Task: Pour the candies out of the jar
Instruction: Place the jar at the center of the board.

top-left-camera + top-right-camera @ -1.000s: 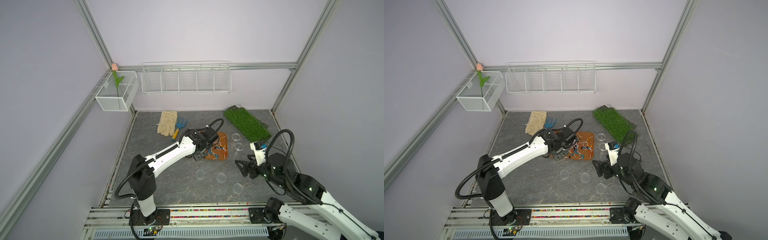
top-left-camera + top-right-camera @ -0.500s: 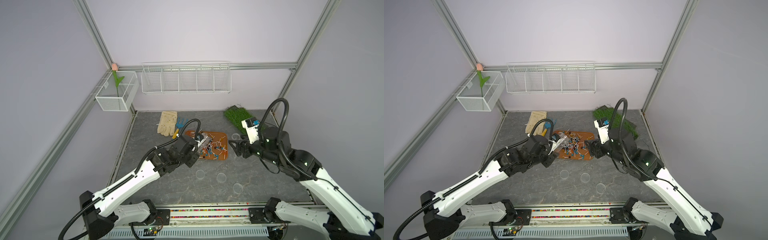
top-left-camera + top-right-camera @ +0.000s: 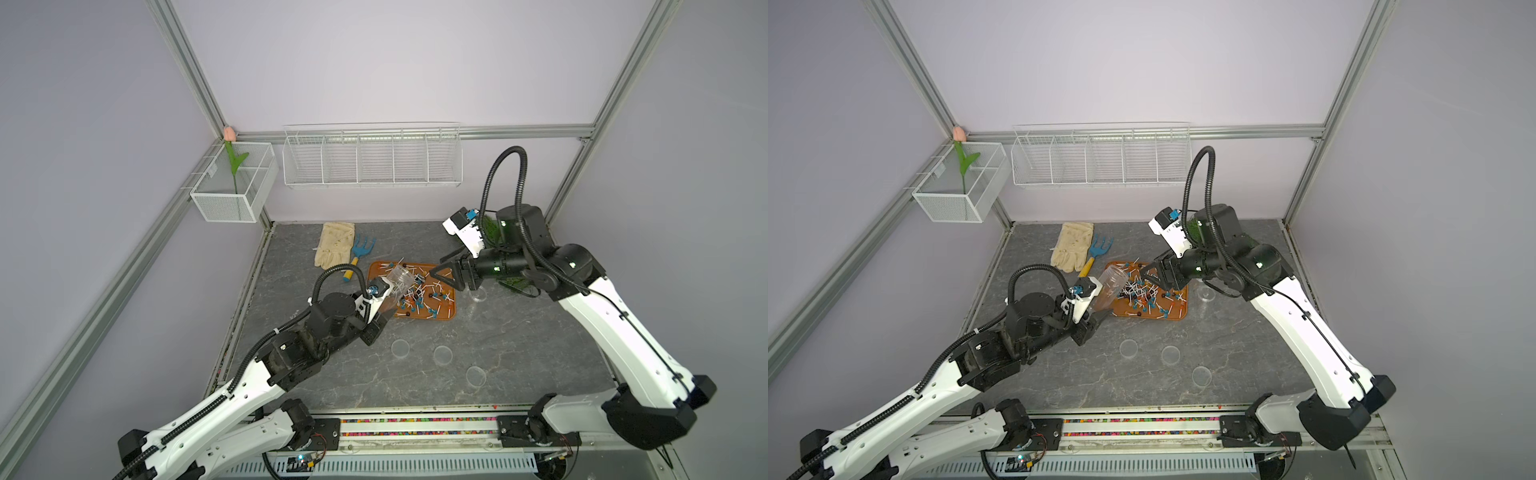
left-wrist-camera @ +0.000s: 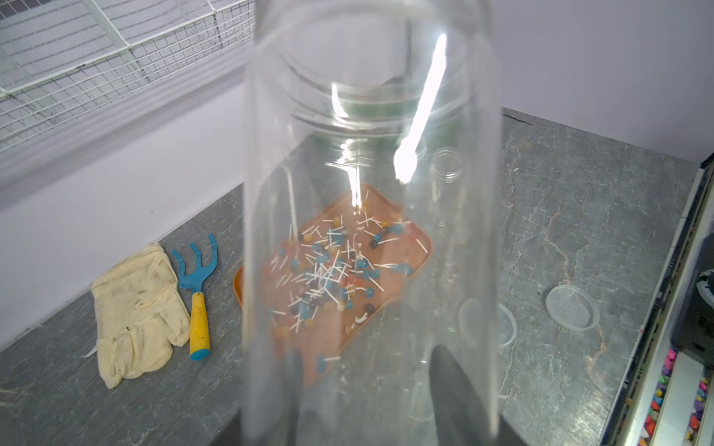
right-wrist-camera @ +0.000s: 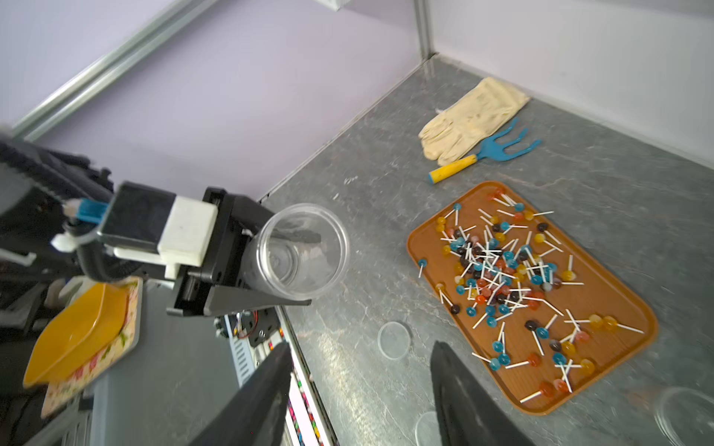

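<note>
My left gripper (image 3: 384,309) is shut on the base of the clear jar (image 3: 399,277), which hangs tilted in the air over the near-left end of the orange tray (image 3: 446,316). The jar (image 5: 301,251) looks empty, with its mouth pointing up and away. The candies (image 3: 419,291), tiny lollipops with white sticks, lie scattered on the tray (image 5: 618,309) in both top views. My right gripper (image 3: 440,274) hovers open above the tray's far-right end with nothing between its fingers (image 5: 459,390). In the left wrist view the jar (image 4: 371,193) fills the middle.
A cream glove (image 3: 332,249) and a blue hand rake (image 3: 360,253) lie behind the tray. Clear lids (image 3: 400,348) lie on the grey tabletop in front. Small clear jars (image 3: 478,294) stand right of the tray. A grass mat (image 3: 490,228) sits behind my right arm.
The left arm pulled the jar up and back from the tray toward the front left. The right arm swung from the front right to above the tray's far end, its jaws narrowing.
</note>
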